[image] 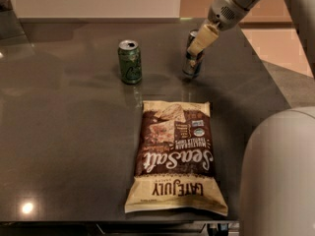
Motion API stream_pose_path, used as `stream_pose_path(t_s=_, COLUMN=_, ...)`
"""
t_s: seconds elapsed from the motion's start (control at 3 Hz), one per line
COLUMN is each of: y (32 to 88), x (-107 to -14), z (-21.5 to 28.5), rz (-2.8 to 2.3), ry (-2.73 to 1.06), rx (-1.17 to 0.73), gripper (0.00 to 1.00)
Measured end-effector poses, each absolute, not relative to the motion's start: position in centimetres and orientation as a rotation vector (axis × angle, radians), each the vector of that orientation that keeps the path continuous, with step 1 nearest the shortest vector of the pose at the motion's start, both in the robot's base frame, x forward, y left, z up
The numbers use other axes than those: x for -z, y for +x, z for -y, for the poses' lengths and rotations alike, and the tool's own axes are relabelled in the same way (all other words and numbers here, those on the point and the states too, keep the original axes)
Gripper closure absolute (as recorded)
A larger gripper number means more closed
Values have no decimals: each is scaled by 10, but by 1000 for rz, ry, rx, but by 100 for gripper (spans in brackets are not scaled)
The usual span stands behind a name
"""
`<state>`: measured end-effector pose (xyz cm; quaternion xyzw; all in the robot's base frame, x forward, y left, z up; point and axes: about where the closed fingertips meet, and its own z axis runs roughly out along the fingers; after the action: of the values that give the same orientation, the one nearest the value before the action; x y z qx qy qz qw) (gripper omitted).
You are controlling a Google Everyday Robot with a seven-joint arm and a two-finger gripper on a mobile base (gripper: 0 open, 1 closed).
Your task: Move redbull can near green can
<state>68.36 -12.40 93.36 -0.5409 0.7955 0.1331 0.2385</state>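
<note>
The redbull can [190, 68], slim and blue-silver, is at the back right of the dark table [64, 132]. It looks slightly tilted and at or just above the surface. My gripper [196, 50] reaches down from the upper right and is shut on the can's upper part, one cream finger [203, 37] covering its front. The green can [130, 62] stands upright to the left of the redbull can, about a hand's width away, with its silver top showing.
A large brown-and-cream chip bag [174, 161] lies flat in front of both cans. The robot's pale body [280, 176] fills the lower right. The table's right edge [268, 77] runs close behind the arm.
</note>
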Motion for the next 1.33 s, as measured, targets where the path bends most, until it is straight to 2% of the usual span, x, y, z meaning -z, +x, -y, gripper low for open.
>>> stream_pose_path(t_s=0.67, y=680, x=-938, z=61, rz=-2096, ry=-1607, rx=-445, gripper=100)
stream_pose_path(t_s=1.33, y=673, x=-927, z=30, rz=-2066, ry=-1691, rx=-465, gripper=100)
